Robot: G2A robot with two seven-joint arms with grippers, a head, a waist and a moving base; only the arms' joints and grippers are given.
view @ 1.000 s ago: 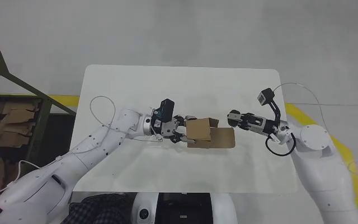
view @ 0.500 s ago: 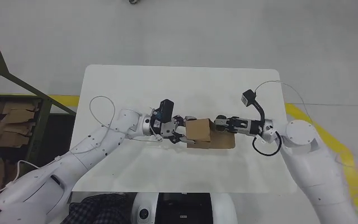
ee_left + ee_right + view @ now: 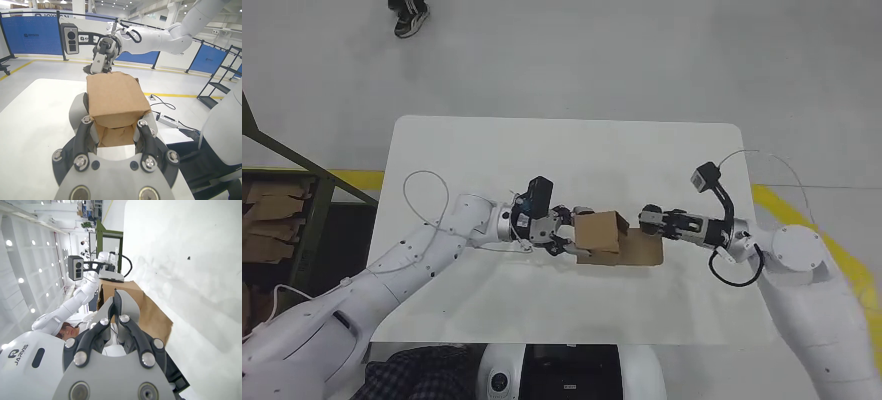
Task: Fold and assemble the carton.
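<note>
Roughly over the middle of a white tabletop [image 3: 542, 150] a brown carton [image 3: 598, 233] is held in the air, partly folded into a box. One flap [image 3: 642, 252] sticks out flat above the surface, pointing toward the tabletop's right edge. The left gripper [image 3: 564, 240] is clamped on the carton's open end, one finger on each side wall. The right gripper [image 3: 646, 218], fingers pressed together, is at the carton's opposite end, over the flat flap.
</note>
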